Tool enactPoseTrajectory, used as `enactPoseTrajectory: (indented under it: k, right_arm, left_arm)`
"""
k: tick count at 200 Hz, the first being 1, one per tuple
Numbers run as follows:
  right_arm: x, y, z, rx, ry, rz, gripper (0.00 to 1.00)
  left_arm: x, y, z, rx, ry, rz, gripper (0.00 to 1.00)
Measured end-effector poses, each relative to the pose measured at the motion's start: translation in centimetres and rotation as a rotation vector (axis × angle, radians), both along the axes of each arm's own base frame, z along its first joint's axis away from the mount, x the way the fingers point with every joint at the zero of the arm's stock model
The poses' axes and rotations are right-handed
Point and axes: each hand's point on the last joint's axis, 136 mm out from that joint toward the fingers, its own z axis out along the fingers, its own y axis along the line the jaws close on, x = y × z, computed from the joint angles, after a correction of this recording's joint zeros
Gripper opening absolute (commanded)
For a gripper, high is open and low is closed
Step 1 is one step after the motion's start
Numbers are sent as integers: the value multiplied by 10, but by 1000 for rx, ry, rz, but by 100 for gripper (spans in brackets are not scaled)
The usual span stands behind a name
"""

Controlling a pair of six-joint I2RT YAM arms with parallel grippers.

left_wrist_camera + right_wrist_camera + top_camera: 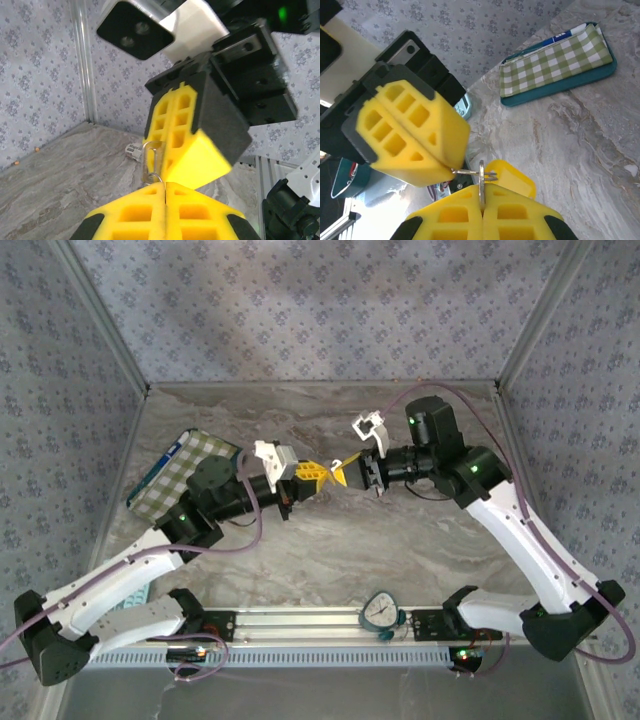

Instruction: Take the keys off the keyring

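Observation:
Above the middle of the table my two grippers meet tip to tip. My left gripper (316,473) (164,184) is shut on the thin wire keyring (155,176) (470,172). My right gripper (338,478) (481,189) is shut on a flat silvery key (150,159) (481,175) that hangs on the ring by its slotted head. A yellow-headed piece (515,181) hangs from the same ring behind the right fingers. In the left wrist view the right gripper's yellow fingers (187,145) loom just above the key.
A teal tray (150,472) (560,87) lined with a green checked cloth lies at the left of the table. A round timer (380,612) stands on the rail (300,625) at the near edge. A small white labelled object (131,149) lies on the marble below the grippers.

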Motion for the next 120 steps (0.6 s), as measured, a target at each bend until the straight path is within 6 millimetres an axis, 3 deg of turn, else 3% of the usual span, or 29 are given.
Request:
enactPoseTrajectory:
  k: [38, 62, 83, 91, 109, 120]
  right_arm:
    - [8, 0, 0, 15, 15, -23, 0]
    - [9, 1, 1, 18, 13, -23, 0]
    - [9, 1, 2, 18, 11, -23, 0]
    - [9, 1, 2, 18, 8, -22, 0]
    - [9, 1, 5, 22, 2, -22, 0]
    - [8, 1, 7, 24, -2, -20, 0]
  left_arm:
    - [-8, 7, 7, -24, -20, -7, 0]
    - [-10, 9, -2, -19, -5, -9, 0]
    - [-10, 11, -19, 1, 23, -2, 18]
    - [-9, 12, -24, 5, 39, 3, 29]
    - [-8, 14, -32, 13, 51, 21, 34]
    - [-8, 16, -33, 11, 53, 26, 44]
